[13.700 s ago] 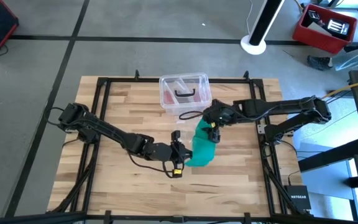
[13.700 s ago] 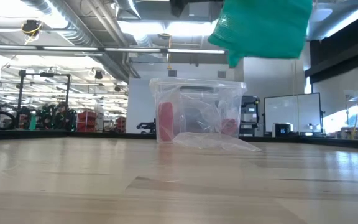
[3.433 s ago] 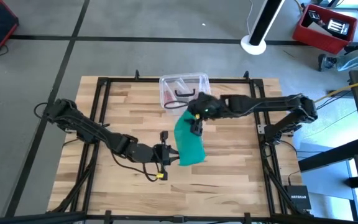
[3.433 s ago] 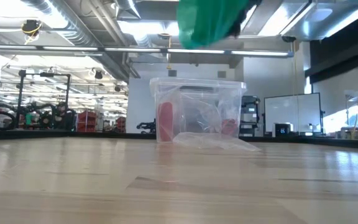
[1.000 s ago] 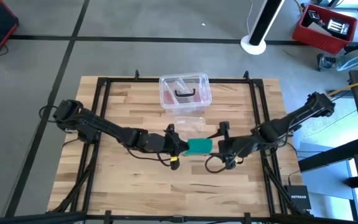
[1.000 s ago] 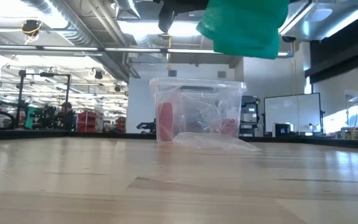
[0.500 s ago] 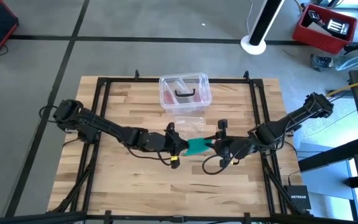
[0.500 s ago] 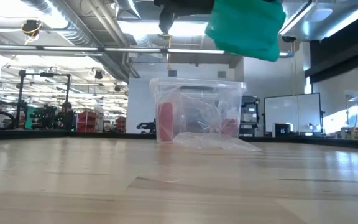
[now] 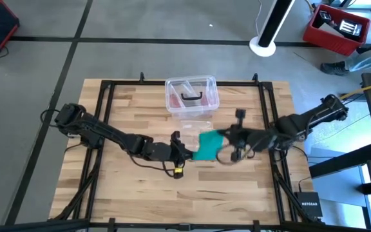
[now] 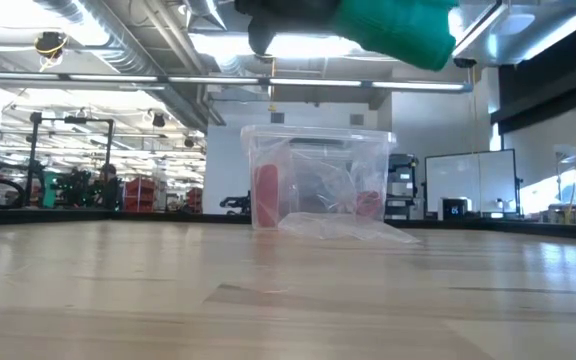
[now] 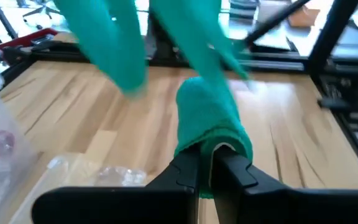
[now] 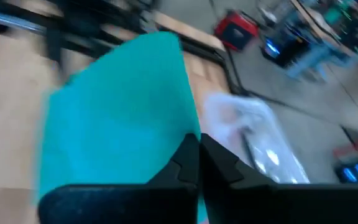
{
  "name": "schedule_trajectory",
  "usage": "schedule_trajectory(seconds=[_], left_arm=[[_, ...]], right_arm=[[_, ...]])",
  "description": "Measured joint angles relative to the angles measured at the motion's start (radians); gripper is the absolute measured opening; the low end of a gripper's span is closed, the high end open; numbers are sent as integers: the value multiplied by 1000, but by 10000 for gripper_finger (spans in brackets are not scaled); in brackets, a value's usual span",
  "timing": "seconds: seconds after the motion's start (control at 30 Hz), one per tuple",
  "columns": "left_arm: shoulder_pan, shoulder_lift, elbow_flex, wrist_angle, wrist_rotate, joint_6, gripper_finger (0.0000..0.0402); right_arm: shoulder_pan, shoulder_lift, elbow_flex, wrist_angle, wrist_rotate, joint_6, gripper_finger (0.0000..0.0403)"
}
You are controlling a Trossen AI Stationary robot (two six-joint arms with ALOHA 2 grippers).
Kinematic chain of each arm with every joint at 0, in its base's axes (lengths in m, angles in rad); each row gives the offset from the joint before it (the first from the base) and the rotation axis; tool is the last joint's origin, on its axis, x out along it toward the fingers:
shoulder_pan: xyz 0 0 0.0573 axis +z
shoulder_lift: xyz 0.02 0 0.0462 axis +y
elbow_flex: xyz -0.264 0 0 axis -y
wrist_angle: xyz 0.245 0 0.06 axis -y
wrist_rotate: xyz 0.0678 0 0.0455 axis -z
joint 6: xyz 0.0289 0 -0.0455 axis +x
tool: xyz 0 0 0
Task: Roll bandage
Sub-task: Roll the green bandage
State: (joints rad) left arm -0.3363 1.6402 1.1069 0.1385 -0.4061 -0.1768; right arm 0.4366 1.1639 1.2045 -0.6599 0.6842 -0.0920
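The bandage point(image 9: 206, 145) hangs in the air above the desk point(image 9: 134, 187), just in front of the clear box point(image 9: 192, 96), with the left tool point(image 9: 184, 153) and the right tool point(image 9: 223, 138) both clenched on it. I judge the bandage is held flat with no roll yet, and next the right tool must let go while the left tool holds it alone. Compared with half a second ago, the right tool is nearer to the box and the strip is spread wider.
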Motion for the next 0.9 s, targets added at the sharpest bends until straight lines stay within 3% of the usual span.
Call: schedule_trajectory(seconds=[0.2,0.33,0.5,0.63,0.77,0.9], left_arm=[[-54,0,0,11,82,59,15],[-69,1,0,16,157,30,15],[-57,1,-1,30,217,-25,15],[-49,1,-1,52,282,-26,15],[-7,-1,-1,98,365,-32,15],[23,-21,-1,104,399,-56,15]], right_arm=[[-182,-10,-35,-126,4,42,16],[-296,-9,-125,-4,-78,11,17],[-383,11,-190,182,-265,-5,29],[-401,32,-197,186,-331,-7,82],[-398,28,-174,136,-278,-19,167],[-398,9,-39,-58,-244,-39,247]])
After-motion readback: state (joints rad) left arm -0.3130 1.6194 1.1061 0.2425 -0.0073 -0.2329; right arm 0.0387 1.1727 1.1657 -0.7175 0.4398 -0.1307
